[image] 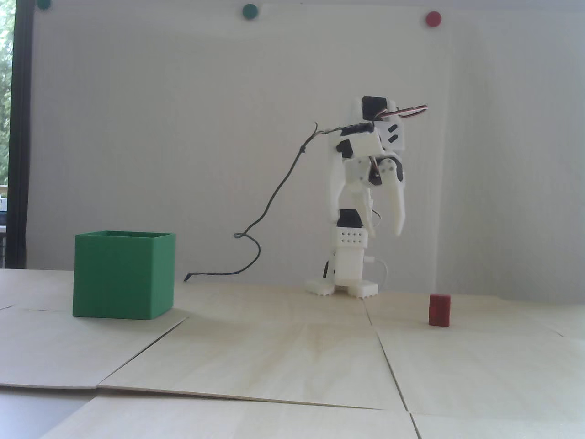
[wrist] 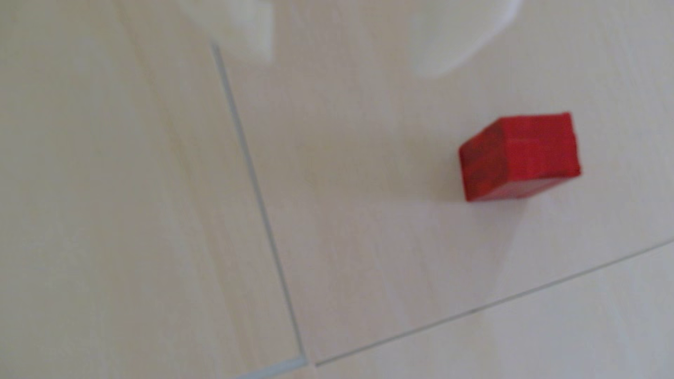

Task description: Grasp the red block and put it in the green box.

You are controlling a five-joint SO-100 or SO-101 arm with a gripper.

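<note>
The red block point(image: 439, 310) stands upright on the pale wooden table, right of the arm's base in the fixed view. The green box point(image: 123, 279) sits far to the left with its top open; it is out of the wrist view. My white gripper point(image: 384, 231) hangs high above the table, pointing down, open with nothing between its fingers. It is up and to the left of the block. In the wrist view, the gripper point(wrist: 346, 54) shows only as two blurred white fingertips at the top edge, and the red block point(wrist: 518, 156) lies below and to their right.
The table is made of wooden panels with seams point(wrist: 255, 182) and a raised panel edge point(image: 137, 347) in front. A black cable point(image: 269, 206) trails from the arm to the table behind the box. The arm's base point(image: 343, 286) stands at the back centre.
</note>
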